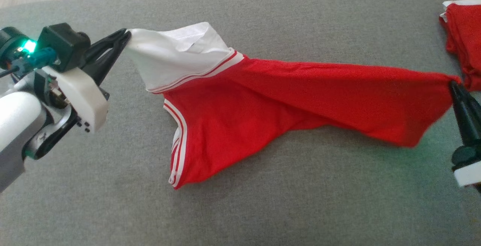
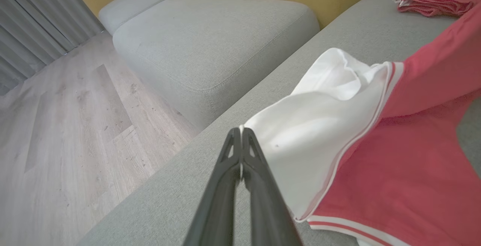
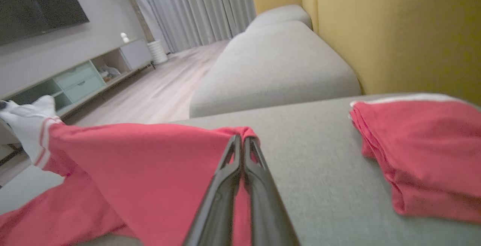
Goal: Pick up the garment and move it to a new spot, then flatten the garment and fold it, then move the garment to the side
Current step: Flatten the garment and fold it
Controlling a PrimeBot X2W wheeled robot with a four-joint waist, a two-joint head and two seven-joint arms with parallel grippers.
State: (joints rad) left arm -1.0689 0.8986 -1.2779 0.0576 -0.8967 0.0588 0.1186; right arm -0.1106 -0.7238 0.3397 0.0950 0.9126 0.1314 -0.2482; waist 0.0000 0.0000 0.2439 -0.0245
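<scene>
While the left end effector (image 1: 126, 34) was clamped on the white end and the right end effector (image 1: 453, 84) on a red corner, the garment (image 1: 263, 95) hung stretched between them, its middle sagging onto the grey sofa (image 1: 300, 208). We judged that a harder pull could slip either thin pinch free and drop that end. We counted one garment, two end effectors and, farther back, one folded red pile (image 1: 465, 39).
</scene>
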